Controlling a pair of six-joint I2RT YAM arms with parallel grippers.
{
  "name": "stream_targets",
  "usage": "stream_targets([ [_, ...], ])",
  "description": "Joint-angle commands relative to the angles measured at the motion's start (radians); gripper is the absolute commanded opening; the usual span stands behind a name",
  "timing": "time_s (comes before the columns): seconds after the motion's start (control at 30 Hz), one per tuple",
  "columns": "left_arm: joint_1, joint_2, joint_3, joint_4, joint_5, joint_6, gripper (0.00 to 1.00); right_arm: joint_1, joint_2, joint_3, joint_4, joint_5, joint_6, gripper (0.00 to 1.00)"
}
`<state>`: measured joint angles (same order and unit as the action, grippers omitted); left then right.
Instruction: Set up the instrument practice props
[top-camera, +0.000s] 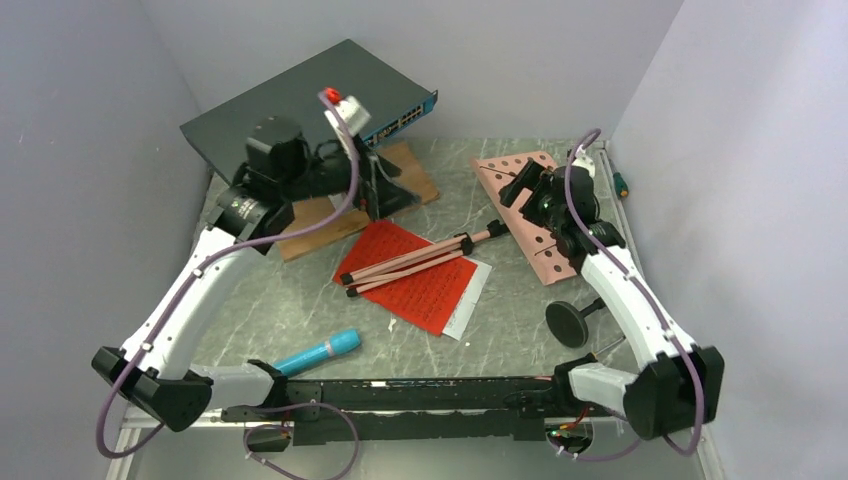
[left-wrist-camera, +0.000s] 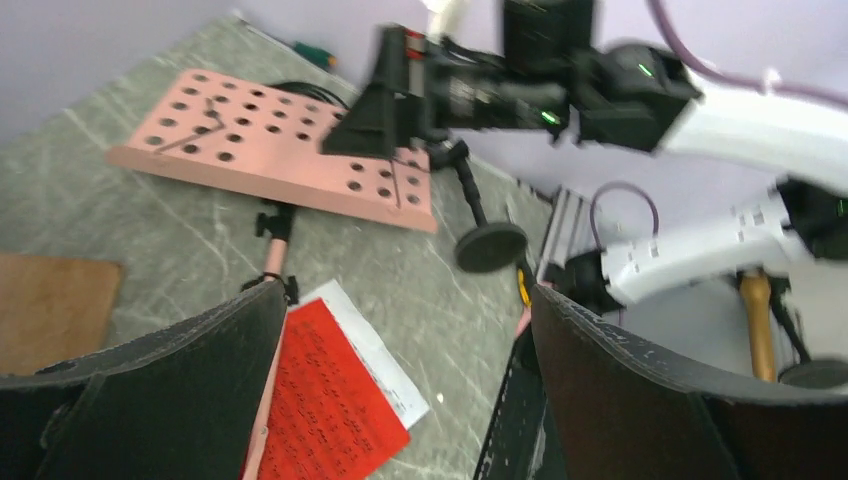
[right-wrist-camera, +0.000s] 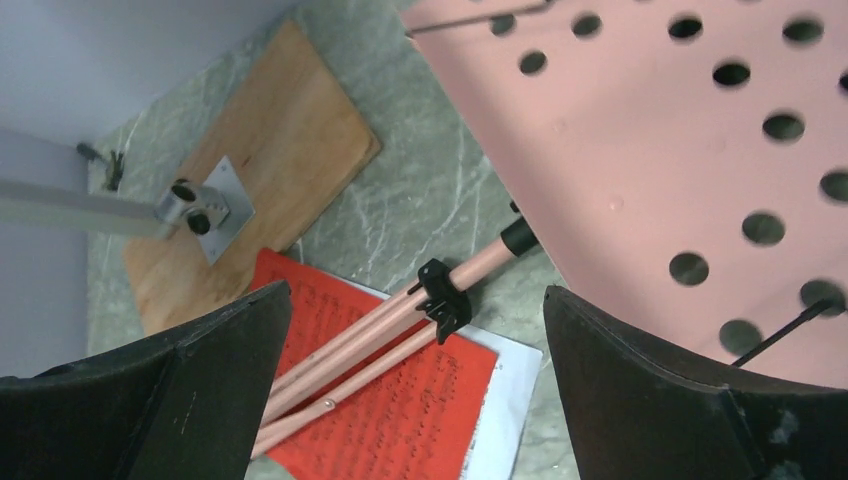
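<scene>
The salmon-pink music stand lies flat. Its perforated plate (top-camera: 530, 215) is at the right, and its folded tripod legs (top-camera: 420, 262) rest across the red sheet-music page (top-camera: 425, 285), which lies on a white page (top-camera: 472, 300). The cyan microphone (top-camera: 320, 352) lies near the front. The black round-base mic stand (top-camera: 568, 322) lies tipped by the right arm. My left gripper (top-camera: 388, 192) is open and empty over the wooden board. My right gripper (top-camera: 522, 185) is open and empty above the plate's left edge (right-wrist-camera: 650, 150), with the legs (right-wrist-camera: 370, 340) between its fingers below.
A dark grey network switch (top-camera: 300, 100) is held up above the table at the back left. A wooden board (top-camera: 335, 210) with a small metal bracket (right-wrist-camera: 205, 205) lies below it. Grey walls close in on three sides. A black rail (top-camera: 400, 395) runs along the front edge.
</scene>
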<state>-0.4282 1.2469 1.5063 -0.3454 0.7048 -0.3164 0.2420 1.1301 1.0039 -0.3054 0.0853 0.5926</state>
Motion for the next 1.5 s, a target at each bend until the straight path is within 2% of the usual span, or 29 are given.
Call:
stream_targets([
  [0.0, -0.118, 0.025, 0.042, -0.116, -0.113, 0.168, 0.99, -0.055, 0.09, -0.014, 0.014, -0.093, 0.3, 0.99],
  [0.17, -0.239, 0.05, 0.046, -0.218, -0.245, 0.253, 0.99, -0.051, 0.185, -0.022, 0.056, -0.122, 0.396, 0.92],
  [0.23, -0.282, 0.051, 0.043, -0.258, -0.321, 0.294, 0.99, -0.043, 0.224, -0.008, 0.071, -0.103, 0.367, 0.92],
  [0.3, -0.316, 0.046, 0.027, -0.276, -0.397, 0.304, 0.99, -0.04, 0.267, 0.044, 0.046, -0.055, 0.267, 0.93],
  [0.4, -0.357, 0.034, -0.008, -0.28, -0.474, 0.349, 0.99, -0.037, 0.34, 0.132, 0.025, -0.068, -0.007, 0.92],
  [0.5, -0.394, 0.032, -0.033, -0.264, -0.523, 0.351, 0.99, -0.022, 0.409, 0.196, -0.01, -0.051, -0.233, 0.85],
  [0.6, -0.41, 0.043, -0.047, -0.243, -0.513, 0.336, 0.99, 0.009, 0.481, 0.258, -0.071, 0.016, -0.327, 0.73],
  [0.77, -0.419, 0.072, -0.055, -0.229, -0.523, 0.323, 0.99, 0.12, 0.549, 0.306, -0.083, 0.176, -0.47, 0.71],
  [0.93, -0.436, 0.105, -0.038, -0.257, -0.539, 0.323, 0.99, 0.134, 0.619, 0.314, -0.081, 0.276, -0.527, 0.63],
  [1.03, -0.442, 0.108, -0.044, -0.247, -0.521, 0.323, 0.99, 0.133, 0.648, 0.302, -0.049, 0.258, -0.57, 0.57],
  [1.17, -0.445, 0.104, -0.059, -0.224, -0.511, 0.323, 0.99, 0.136, 0.673, 0.313, -0.038, 0.269, -0.575, 0.48],
  [1.3, -0.452, 0.107, -0.077, -0.21, -0.539, 0.323, 0.99, 0.134, 0.598, 0.268, 0.021, 0.175, -0.562, 0.65],
  [1.4, -0.455, 0.118, -0.08, -0.205, -0.546, 0.323, 0.99, 0.125, 0.573, 0.288, -0.019, 0.071, -0.401, 0.7],
  [1.47, -0.46, 0.122, -0.084, -0.196, -0.555, 0.323, 0.99, 0.124, 0.574, 0.31, -0.068, 0.077, -0.179, 0.71],
])
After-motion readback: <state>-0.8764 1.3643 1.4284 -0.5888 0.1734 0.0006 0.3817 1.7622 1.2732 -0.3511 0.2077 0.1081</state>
